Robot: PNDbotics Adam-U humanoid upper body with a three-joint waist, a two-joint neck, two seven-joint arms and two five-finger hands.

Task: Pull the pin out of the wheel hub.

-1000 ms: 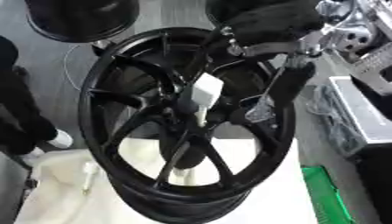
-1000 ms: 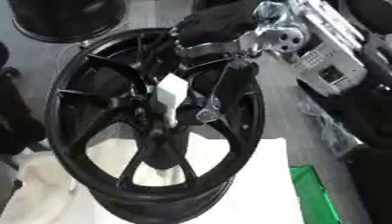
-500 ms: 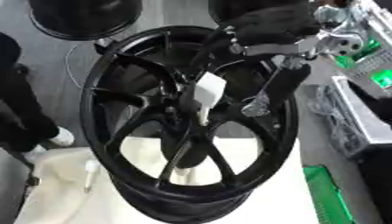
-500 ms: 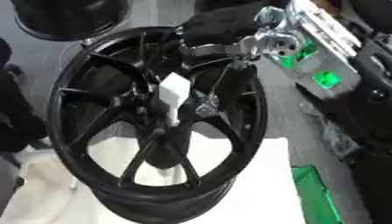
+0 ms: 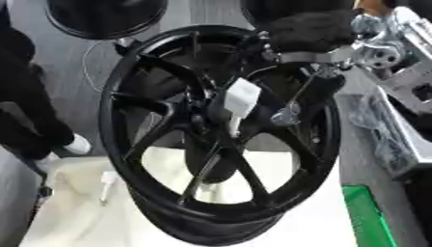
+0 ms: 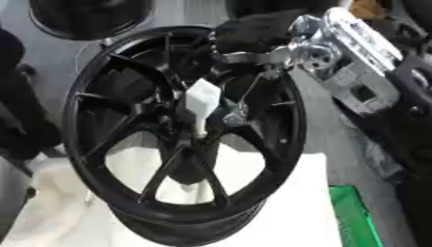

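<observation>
Right hand at the rim's top, white pin at the hub below it.

The black wheel (image 5: 168, 144) lies face-up on a pale cloth (image 5: 76, 207). The white pin (image 5: 240, 99) sticks out of its hub, below and to the left of the right hand (image 5: 308, 31), long axis running roughly up-and-down, head uppermost. That hand sits over the top of the rim; it looks open, but I cannot tell whether it grips anything. No left hand shows, so the right is nearer.
</observation>
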